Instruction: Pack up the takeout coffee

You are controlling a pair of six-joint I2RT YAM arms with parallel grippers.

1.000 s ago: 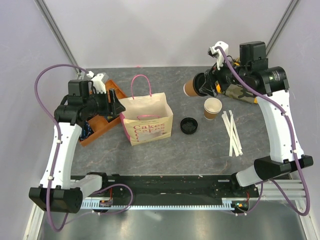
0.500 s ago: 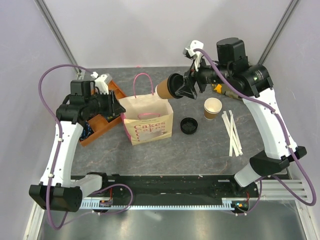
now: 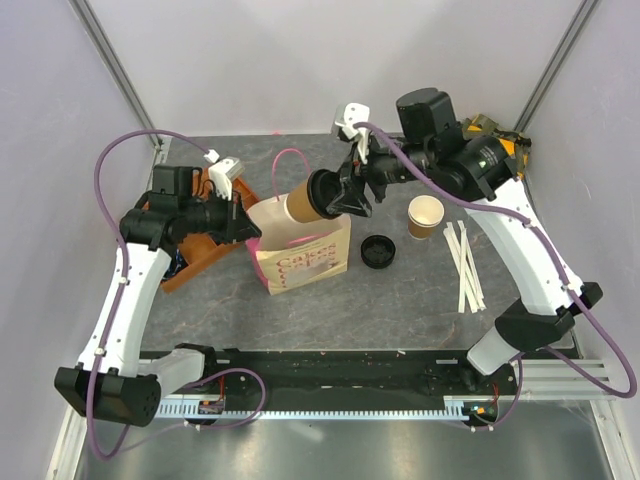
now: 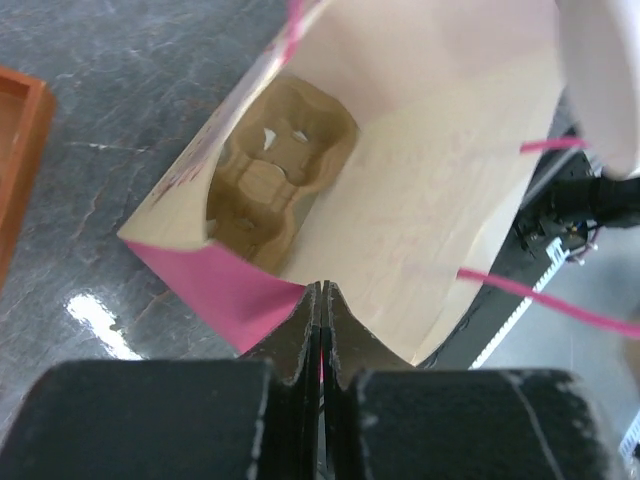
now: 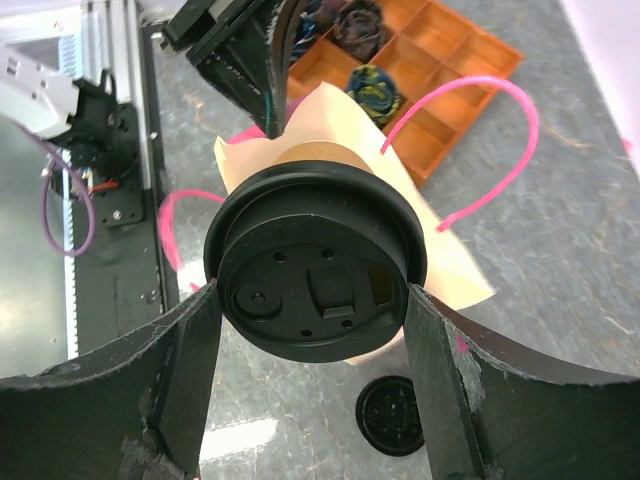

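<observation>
The takeout coffee [image 3: 303, 201], a tan paper cup with a black lid [image 5: 315, 275], lies on its side in the air, bottom pointing left, over the open mouth of the paper bag [image 3: 305, 255]. My right gripper [image 3: 335, 195] is shut on it at the lid, one finger on each side [image 5: 313, 290]. My left gripper [image 3: 243, 222] is shut on the bag's pink left rim [image 4: 321, 290] and holds the bag [image 4: 430, 200] open. A brown cardboard cup carrier [image 4: 275, 170] lies at the bottom of the bag.
A lidless tan cup [image 3: 425, 215] stands right of the bag. A loose black lid [image 3: 378, 250] lies on the table between them. White sticks [image 3: 462, 262] lie further right. An orange compartment tray [image 3: 190, 262] sits left of the bag, under my left arm.
My right arm has carried the lidded cup leftward from near the lidless cup to over the bag. My left gripper has closed on the bag's rim.
</observation>
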